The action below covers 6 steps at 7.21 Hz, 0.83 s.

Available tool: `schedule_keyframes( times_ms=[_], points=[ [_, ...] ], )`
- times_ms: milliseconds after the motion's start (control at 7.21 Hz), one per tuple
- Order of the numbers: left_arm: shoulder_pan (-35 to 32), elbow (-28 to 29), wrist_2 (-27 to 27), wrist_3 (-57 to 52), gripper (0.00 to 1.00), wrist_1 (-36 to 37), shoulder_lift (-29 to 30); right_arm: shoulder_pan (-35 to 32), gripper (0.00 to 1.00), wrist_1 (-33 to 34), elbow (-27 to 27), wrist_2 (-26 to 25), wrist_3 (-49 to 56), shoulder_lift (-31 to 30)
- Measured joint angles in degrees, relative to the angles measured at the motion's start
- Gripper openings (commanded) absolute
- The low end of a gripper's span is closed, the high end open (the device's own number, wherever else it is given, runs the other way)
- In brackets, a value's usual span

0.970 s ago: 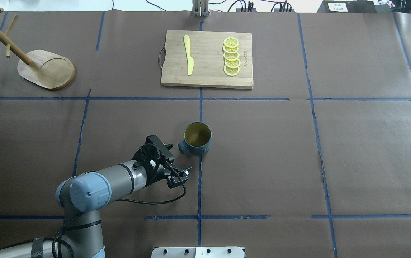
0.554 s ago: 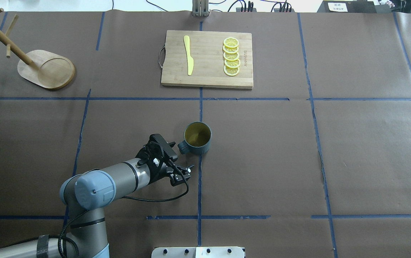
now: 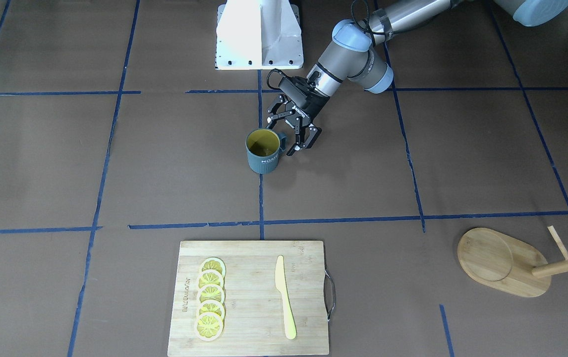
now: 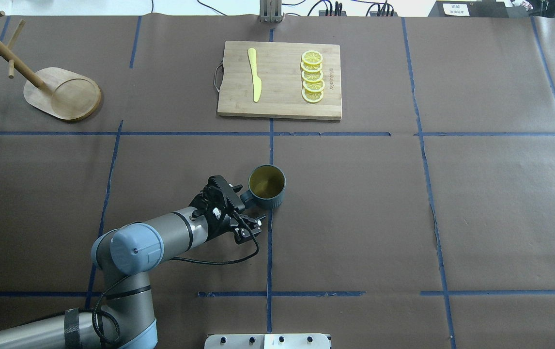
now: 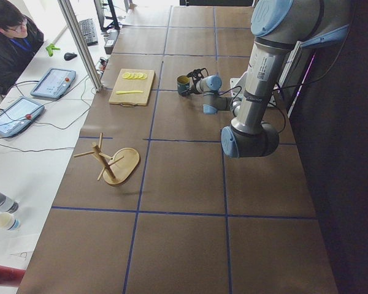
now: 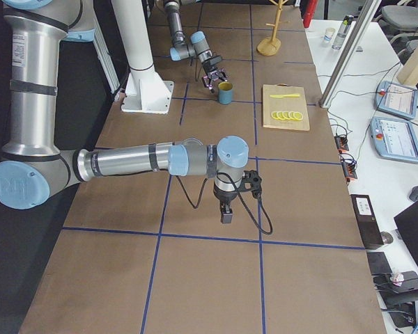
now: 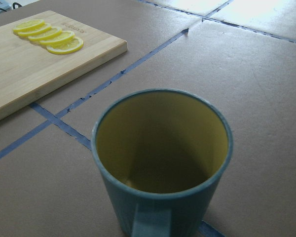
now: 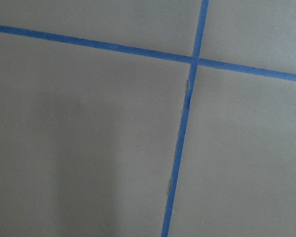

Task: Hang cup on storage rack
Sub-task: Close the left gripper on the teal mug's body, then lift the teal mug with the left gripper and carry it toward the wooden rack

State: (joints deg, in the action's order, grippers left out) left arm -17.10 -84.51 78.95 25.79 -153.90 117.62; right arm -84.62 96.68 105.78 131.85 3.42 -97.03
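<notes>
The dark teal cup (image 4: 268, 186) stands upright near the table's middle, with its yellow inside showing and its handle toward my left arm. It shows "HOME" lettering in the front-facing view (image 3: 263, 152) and fills the left wrist view (image 7: 163, 148). My left gripper (image 4: 248, 205) is open, with a finger on each side of the cup's handle and close to it (image 3: 283, 137). The bamboo storage rack (image 4: 62, 92) stands at the far left with bare pegs (image 3: 502, 260). My right gripper (image 6: 226, 212) hangs high over bare table, far from the cup. I cannot tell whether it is open or shut.
A rectangular bamboo cutting board (image 4: 280, 80) with a yellow knife (image 4: 254, 75) and several lemon slices (image 4: 312, 76) lies beyond the cup. Blue tape lines cross the brown table cover. An operator (image 5: 9, 37) sits past the far edge.
My left gripper has moved forward and to the right toward the cup. Its open fingers now sit around the handle. The cup has not moved.
</notes>
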Motion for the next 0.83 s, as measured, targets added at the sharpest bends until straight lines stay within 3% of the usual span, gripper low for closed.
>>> schedule_keyframes(
  times_ms=[416,554,832],
  points=[
    [-0.09,1.10,0.09,0.24,0.08,-0.61,0.42,0.02,1.00,0.00,0.03,-0.01,0.01,-0.02],
    [-0.09,1.05,0.10,0.57,0.02,-0.82,0.44,0.02,1.00,0.00,0.04,-0.01,0.01,-0.03],
    [-0.06,0.87,0.07,0.98,0.00,-2.00,0.48,0.01,1.00,-0.04,0.04,-0.01,-0.04,-0.02]
  ],
)
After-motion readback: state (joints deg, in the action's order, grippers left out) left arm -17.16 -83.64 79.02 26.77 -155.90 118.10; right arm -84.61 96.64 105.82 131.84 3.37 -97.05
